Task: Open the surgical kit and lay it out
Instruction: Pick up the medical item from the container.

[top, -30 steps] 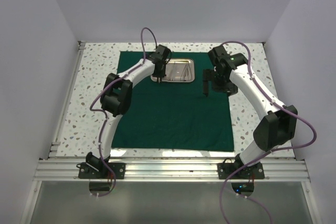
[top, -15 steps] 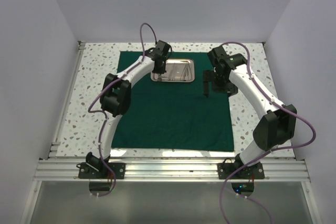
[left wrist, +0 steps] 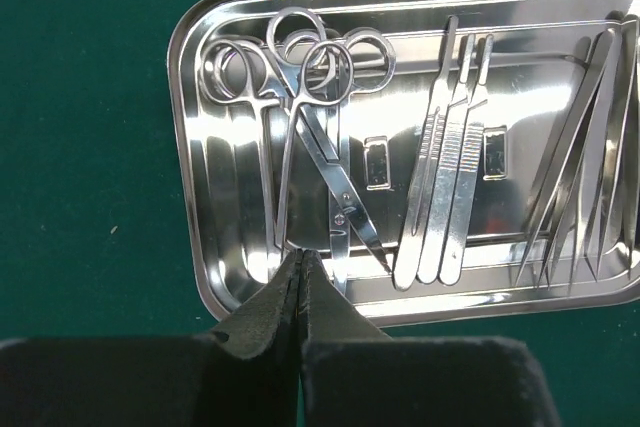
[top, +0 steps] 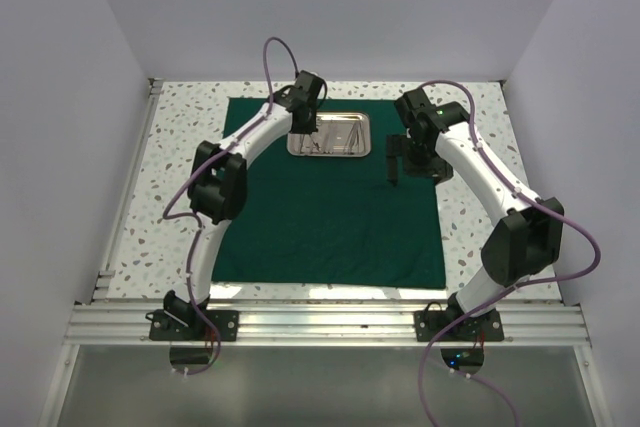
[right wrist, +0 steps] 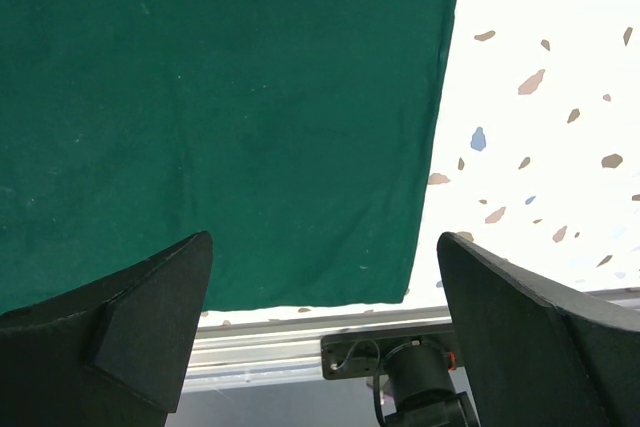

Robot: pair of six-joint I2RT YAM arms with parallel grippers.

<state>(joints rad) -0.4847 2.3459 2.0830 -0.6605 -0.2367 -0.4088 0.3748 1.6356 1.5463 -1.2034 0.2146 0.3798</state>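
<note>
The dark green cloth point(top: 330, 217) lies spread flat on the table. The shiny steel tray point(top: 352, 147) sits on its far middle part. In the left wrist view the tray point(left wrist: 205, 277) holds ring-handled scissors and forceps point(left wrist: 300, 127) at its left, slim flat handles point(left wrist: 450, 187) in the middle and tweezers point(left wrist: 580, 177) at the right. My left gripper point(left wrist: 300, 255) is shut and empty, its tips just over the tray's near left rim; it also shows in the top view point(top: 300, 137). My right gripper point(top: 395, 162) hangs open and empty above the cloth point(right wrist: 220, 107), right of the tray.
The speckled white tabletop point(right wrist: 540, 97) shows right of the cloth's edge. An aluminium rail point(top: 330, 322) with both arm bases runs along the near edge. White walls close in the left, right and far sides.
My left gripper has shifted slightly toward the far side over the tray's left end. The right arm, cloth and tray have not moved.
</note>
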